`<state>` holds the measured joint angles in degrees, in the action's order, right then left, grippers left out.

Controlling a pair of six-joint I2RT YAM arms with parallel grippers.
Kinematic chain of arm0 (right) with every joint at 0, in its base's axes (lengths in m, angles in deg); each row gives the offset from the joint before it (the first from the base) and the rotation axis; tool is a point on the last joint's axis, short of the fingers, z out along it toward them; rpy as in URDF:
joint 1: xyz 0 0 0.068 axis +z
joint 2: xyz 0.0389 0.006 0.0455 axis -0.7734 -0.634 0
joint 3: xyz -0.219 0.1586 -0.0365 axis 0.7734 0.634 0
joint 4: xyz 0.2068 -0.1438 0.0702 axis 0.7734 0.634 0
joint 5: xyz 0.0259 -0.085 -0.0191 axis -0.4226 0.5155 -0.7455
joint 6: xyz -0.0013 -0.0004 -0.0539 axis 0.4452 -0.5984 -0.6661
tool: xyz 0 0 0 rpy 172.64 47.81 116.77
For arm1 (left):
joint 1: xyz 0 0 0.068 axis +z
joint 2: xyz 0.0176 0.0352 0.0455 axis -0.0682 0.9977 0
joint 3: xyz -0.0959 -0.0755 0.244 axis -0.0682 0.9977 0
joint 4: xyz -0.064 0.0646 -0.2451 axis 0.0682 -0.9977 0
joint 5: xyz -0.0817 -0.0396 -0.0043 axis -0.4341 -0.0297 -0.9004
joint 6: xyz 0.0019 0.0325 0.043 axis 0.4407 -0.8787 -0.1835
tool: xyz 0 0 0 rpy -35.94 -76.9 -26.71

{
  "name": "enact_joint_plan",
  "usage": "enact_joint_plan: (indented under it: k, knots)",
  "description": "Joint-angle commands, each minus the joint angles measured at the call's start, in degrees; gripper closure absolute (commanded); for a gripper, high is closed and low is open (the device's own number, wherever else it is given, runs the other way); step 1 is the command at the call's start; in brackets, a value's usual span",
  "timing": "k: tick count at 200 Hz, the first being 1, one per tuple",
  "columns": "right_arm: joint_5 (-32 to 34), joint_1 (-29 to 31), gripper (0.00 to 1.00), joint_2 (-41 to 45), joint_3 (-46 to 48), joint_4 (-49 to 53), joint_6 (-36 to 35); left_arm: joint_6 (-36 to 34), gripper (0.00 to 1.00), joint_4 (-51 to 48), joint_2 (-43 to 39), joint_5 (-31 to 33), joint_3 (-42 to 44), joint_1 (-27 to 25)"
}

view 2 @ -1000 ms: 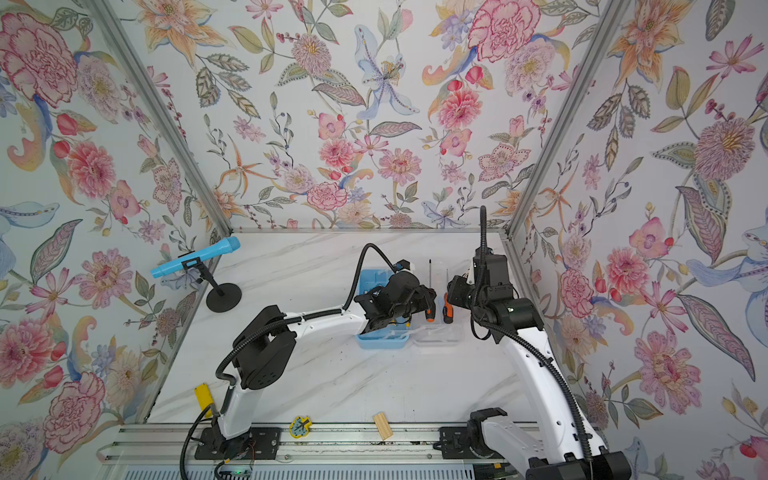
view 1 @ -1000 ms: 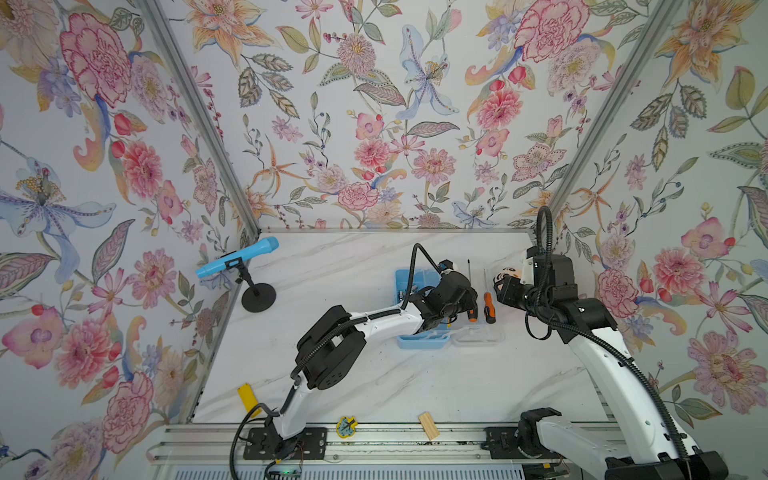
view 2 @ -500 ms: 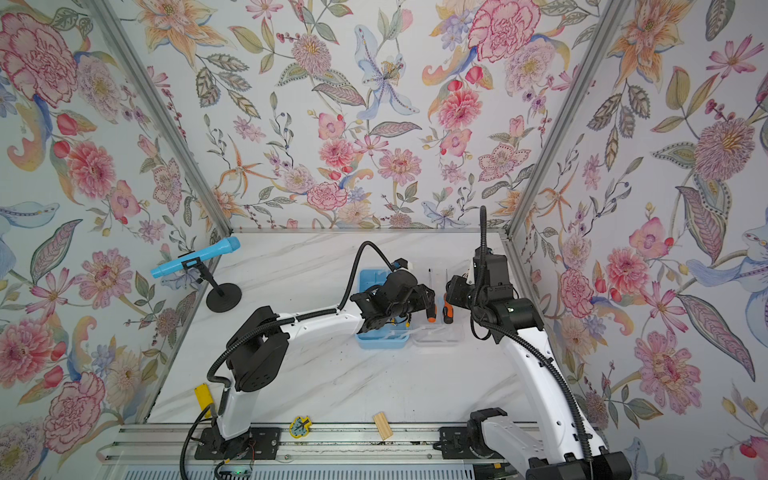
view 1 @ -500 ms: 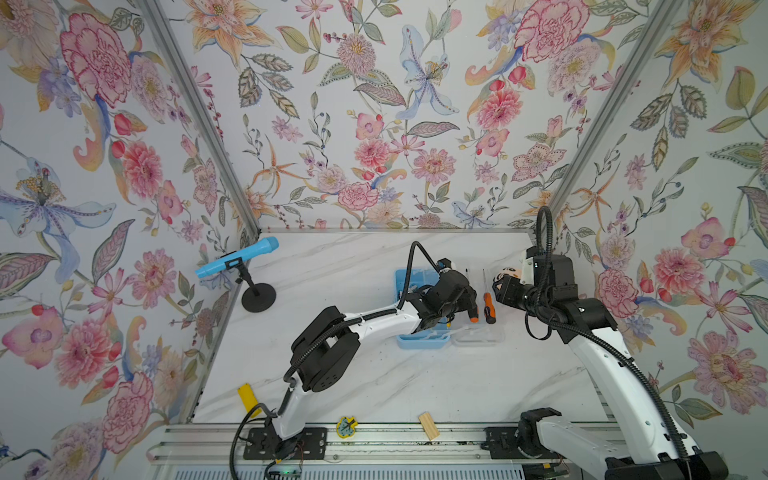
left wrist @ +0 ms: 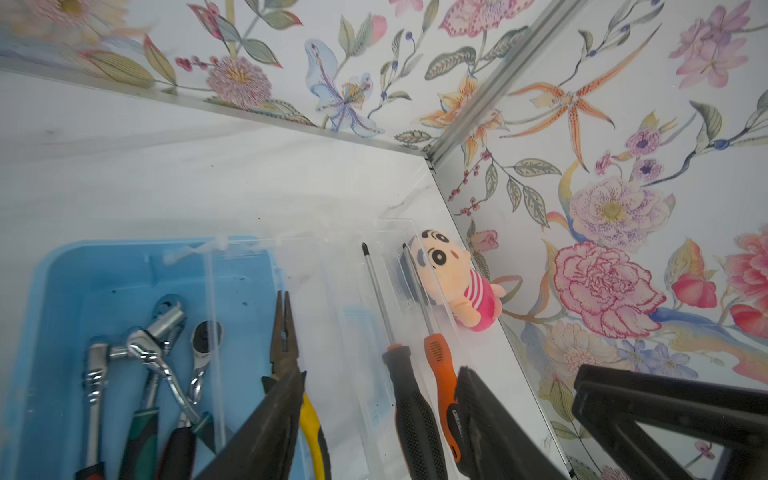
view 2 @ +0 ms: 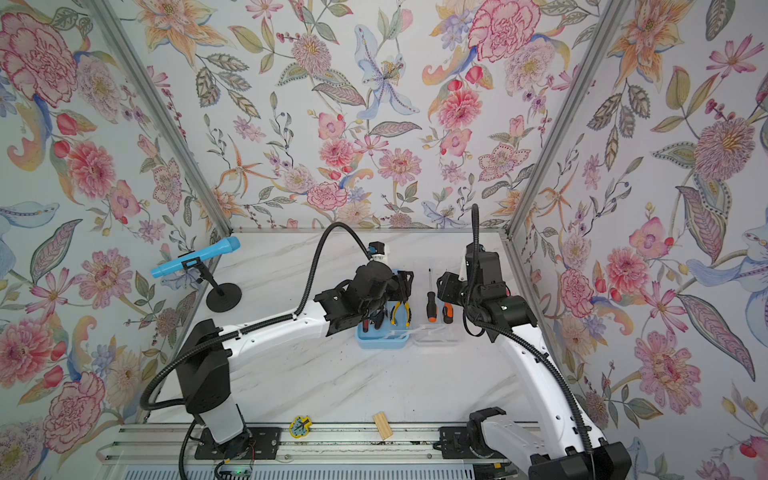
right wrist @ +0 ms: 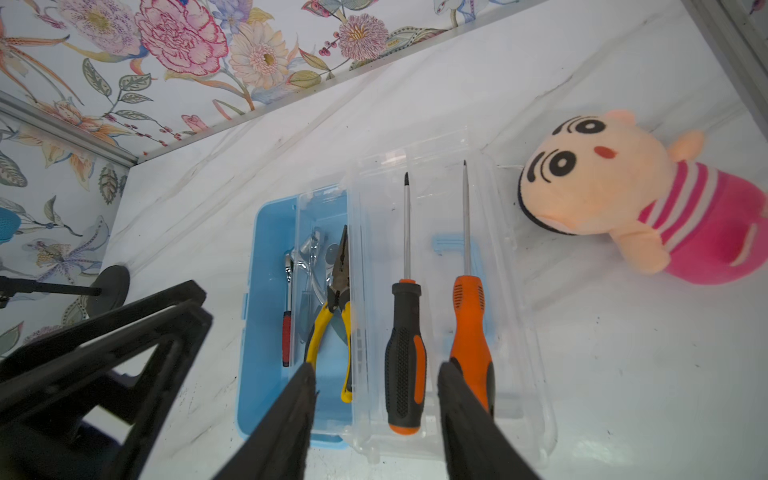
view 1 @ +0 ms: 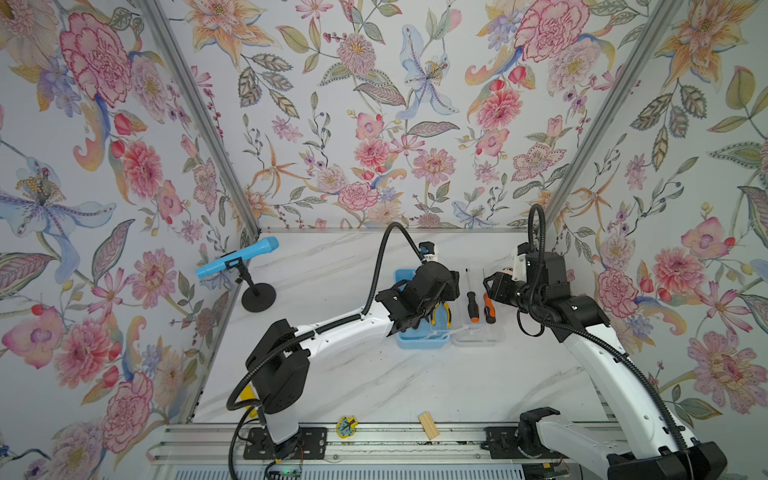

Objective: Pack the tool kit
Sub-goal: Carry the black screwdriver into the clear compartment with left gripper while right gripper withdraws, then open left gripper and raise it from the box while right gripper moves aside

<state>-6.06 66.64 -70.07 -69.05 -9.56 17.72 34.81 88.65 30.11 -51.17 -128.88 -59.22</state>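
Two tools, a black-handled screwdriver (right wrist: 404,353) and an orange-handled screwdriver (right wrist: 469,328), are shown laid side by side on the clear lid (right wrist: 432,208) of the opened blue tool box (right wrist: 266,249), below and ahead of the right gripper (right wrist: 377,368), whose jaws are held apart with nothing between them. The left gripper (left wrist: 378,376) is spread and empty above the box; yellow-handled pliers (left wrist: 284,340) are seen in the box just beneath one of its fingers (left wrist: 274,415), ratchets (left wrist: 153,349) on that finger's outer side.
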Motion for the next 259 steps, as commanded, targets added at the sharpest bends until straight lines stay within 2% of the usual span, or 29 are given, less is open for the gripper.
enact_joint_plan:
  k: [1,12,18,38,47,75,105,119,138,170,180,205,225,238,259]
  knots:
    - [-0.85,3.28,0.49,-1.51,1.28,-5.44,1.34,-7.57,0.24,2.11,-7.28,6.64,7.58,3.64]
    - [0.85,5.84,0.48,-2.71,0.90,-6.43,1.13,-9.41,0.17,2.15,-11.20,7.02,10.79,5.42]
    - [1.75,7.27,0.43,-3.52,0.58,-6.83,1.06,-10.05,0.15,1.49,-12.62,7.41,12.17,6.30]
    - [4.20,11.62,0.37,-6.92,-1.26,-6.93,0.91,-12.12,0.08,-2.94,-16.21,10.22,15.13,8.99]
    - [5.20,13.22,0.34,-8.03,-1.83,-6.87,0.76,-12.79,0.07,-5.28,-17.38,12.50,16.39,9.87]
    - [7.84,15.99,0.17,-11.32,-2.38,-6.93,-0.16,-15.83,0.05,-7.46,-21.08,17.15,21.76,12.14]
    - [9.92,18.58,0.00,-14.97,-3.88,-7.05,-2.04,-23.35,0.05,-2.02,-24.61,20.20,28.46,13.47]
    - [12.19,20.04,0.01,-16.18,-4.56,-7.03,-3.07,-25.72,0.03,0.78,-26.31,22.57,31.11,13.58]
    - [14.49,20.83,0.01,-17.71,-5.38,-7.03,-3.61,-27.35,0.01,4.77,-28.30,22.47,33.81,14.66]
    - [14.82,20.82,0.01,-19.55,-6.55,-7.12,-3.48,-24.36,0.01,5.68,-29.69,19.36,35.33,18.11]
    - [15.02,22.67,0.01,-19.95,-7.06,-7.18,-3.61,-23.18,0.01,5.30,-29.96,17.15,35.30,19.33]
    - [15.42,23.00,0.01,-20.97,-8.59,-5.55,-3.43,-16.89,0.01,-0.36,-29.77,8.91,33.45,24.71]
    - [16.87,22.60,0.00,-20.59,-9.05,-3.91,-2.56,-15.31,0.01,-1.07,-29.73,1.77,33.99,28.89]
    - [18.59,21.58,0.02,-19.63,-9.33,-1.47,-0.72,-14.76,0.01,-0.40,-28.94,-2.93,34.36,30.37]
    - [16.73,13.96,0.06,-14.61,-6.36,-0.79,2.31,-14.97,0.01,4.53,-26.83,-10.52,35.46,30.52]
